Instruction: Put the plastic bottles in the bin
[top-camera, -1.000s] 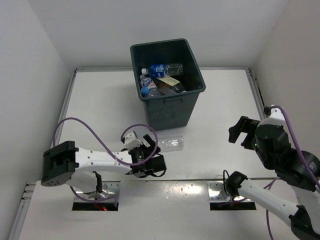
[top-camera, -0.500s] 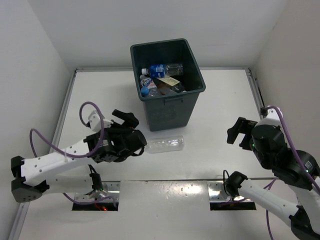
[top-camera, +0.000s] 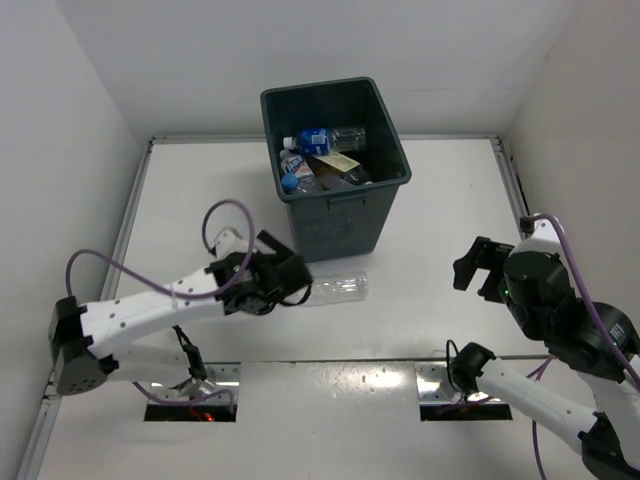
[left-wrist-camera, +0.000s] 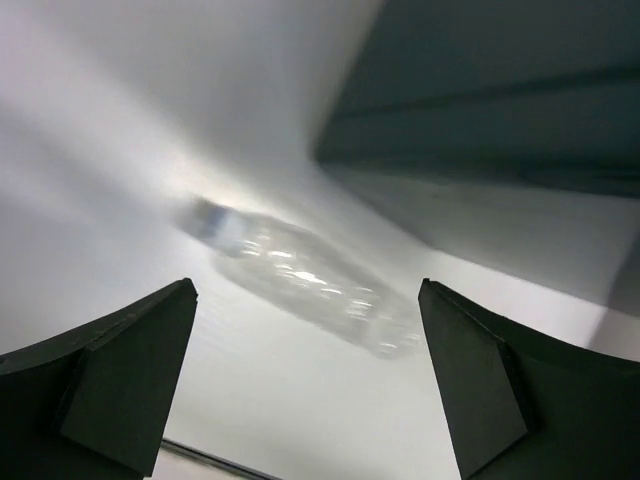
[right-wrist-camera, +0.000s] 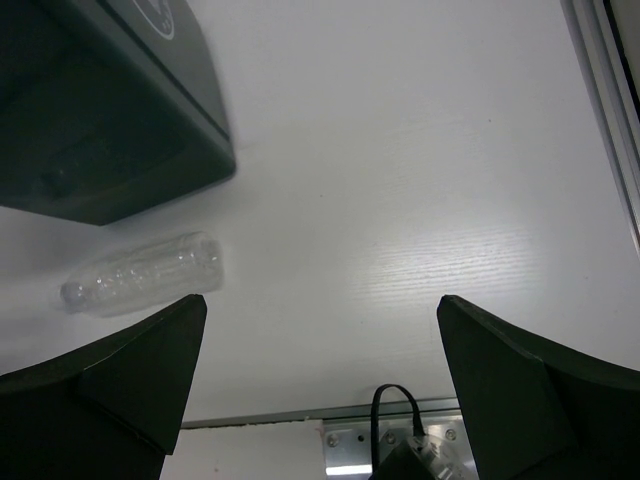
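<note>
One clear plastic bottle is lying on the tabletop just near the bin, long axis running left to right; the left tool, spread wide, is hovering beside its left, capped end; the right tool, likewise spread, is hanging well apart.

I work in a robotics lab cell: a white table boxed by plain white walls, my left arm and right arm bolted on metal plates at its near edge, purple cables looping.
</note>
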